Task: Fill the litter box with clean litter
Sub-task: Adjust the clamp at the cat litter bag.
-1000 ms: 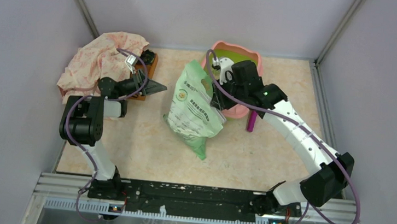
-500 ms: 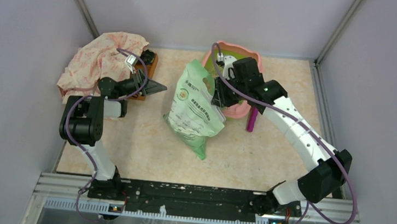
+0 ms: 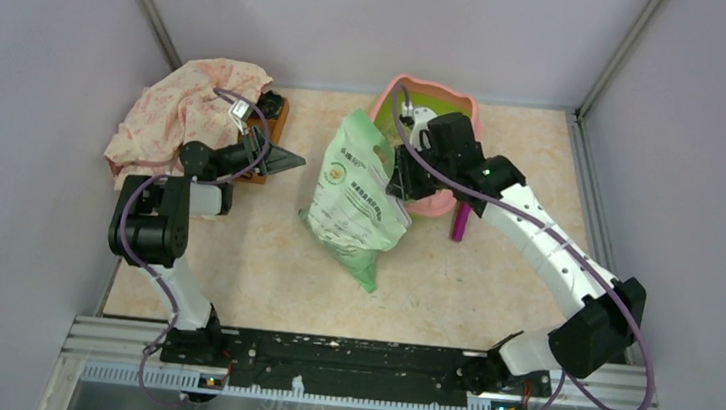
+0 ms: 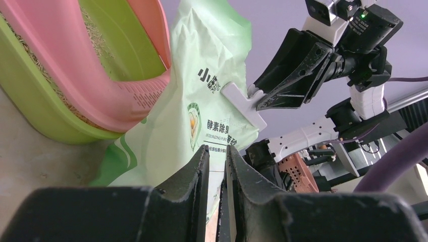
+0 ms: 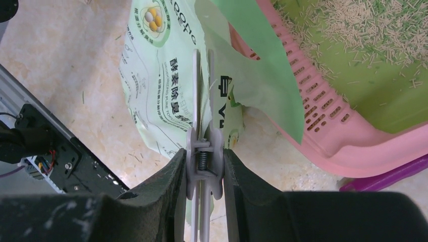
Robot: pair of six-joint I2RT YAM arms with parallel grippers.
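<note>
The litter box (image 3: 431, 86), pink-rimmed with a lime-green inside, stands at the back centre. A thin scatter of clean litter (image 5: 363, 25) lies on its floor. A light green printed bag (image 3: 354, 204) leans against the box's slotted pink ledge (image 5: 323, 126). A pale grey spring clip (image 5: 203, 166) is clamped on the bag's top edge, and my right gripper (image 5: 203, 154) is shut on that clip. My left gripper (image 3: 298, 162) hovers left of the bag, its jaws a narrow gap apart with nothing between them (image 4: 217, 148).
A pink floral cloth (image 3: 187, 108) is heaped at the back left over a brown item (image 3: 275, 116), just behind my left arm. A magenta scoop (image 3: 460, 221) lies on the floor beside the box's right front. Grey walls close in three sides.
My right wrist has shifted slightly near the box, keeping the clip and the bag's top with it. The left arm has not moved.
</note>
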